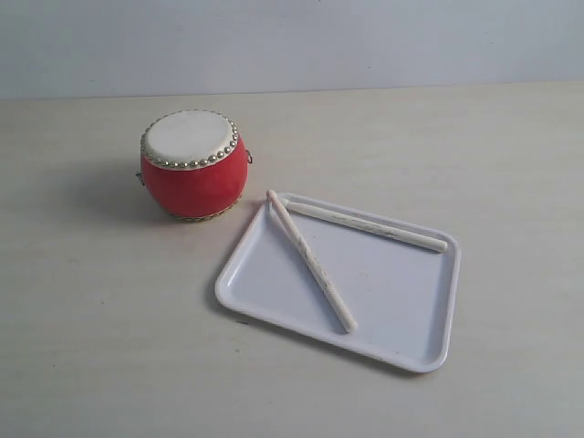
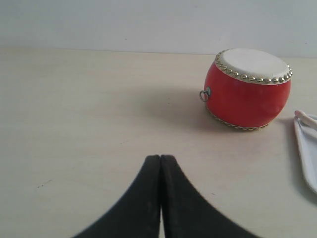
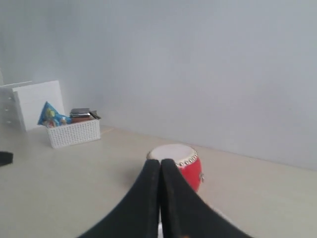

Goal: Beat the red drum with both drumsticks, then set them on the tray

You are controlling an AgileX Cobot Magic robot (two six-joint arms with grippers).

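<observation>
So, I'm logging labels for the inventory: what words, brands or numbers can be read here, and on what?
No text can be read in any view.
Blue packet in the white basket: printed, but too blurred to read.
Red drum, drumsticks, tray: no lettering shows.

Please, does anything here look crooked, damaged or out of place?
Only one small thing: a thin cream wooden drumstick lies diagonally in the flat white plastic tray, its far end poking over the rim near the glossy red barrel-shaped drum. The second drumstick lies along the far rim. Nothing looks spilled or damaged.
</observation>
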